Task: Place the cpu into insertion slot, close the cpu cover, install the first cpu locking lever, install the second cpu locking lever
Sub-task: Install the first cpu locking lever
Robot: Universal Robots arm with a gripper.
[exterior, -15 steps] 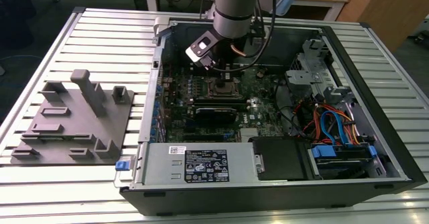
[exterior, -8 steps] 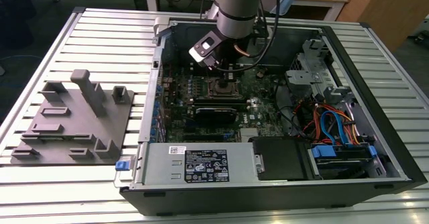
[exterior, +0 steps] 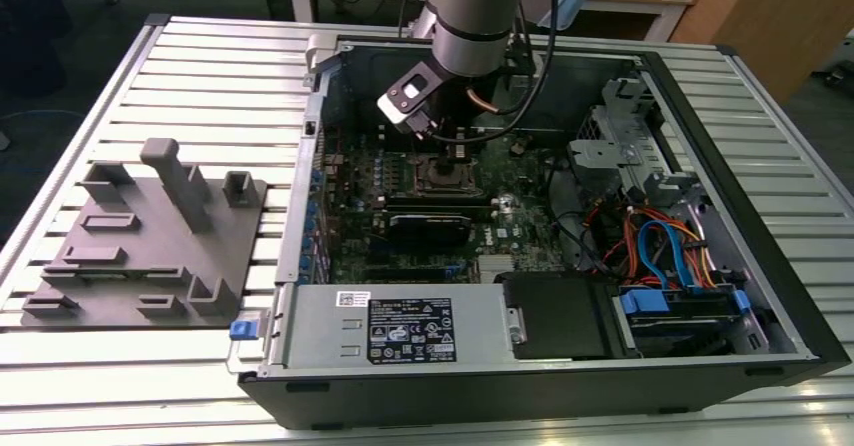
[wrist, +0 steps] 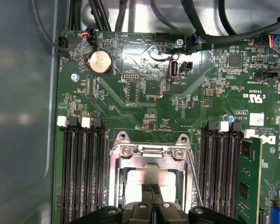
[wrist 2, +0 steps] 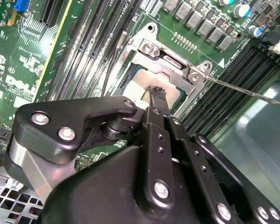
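The cpu (wrist: 139, 179) lies in the insertion slot (exterior: 445, 174) on the green board, its pale grey top (wrist 2: 139, 88) showing through the window of the cpu cover (wrist: 149, 151). The silver cover frame (wrist 2: 170, 63) lies down flat over the chip. My gripper (wrist: 151, 192) hangs straight above the chip, fingers pressed together with nothing between them; its tip (wrist 2: 156, 93) is at or just over the cpu's top. In the exterior view the gripper (exterior: 450, 138) reaches down into the open computer case. A thin wire locking lever (wrist: 195, 179) stands loose beside the cover and sticks out sideways (wrist 2: 252, 94).
Long black memory slots (wrist: 84, 172) flank the socket, with one green module (wrist: 249, 177) seated. A coin battery (wrist: 100, 62) and black cables (wrist: 200, 28) lie beyond it. A grey fixture block (exterior: 147, 246) stands on the slatted table at the exterior view's left. Coloured cables (exterior: 654, 246) fill the case's right.
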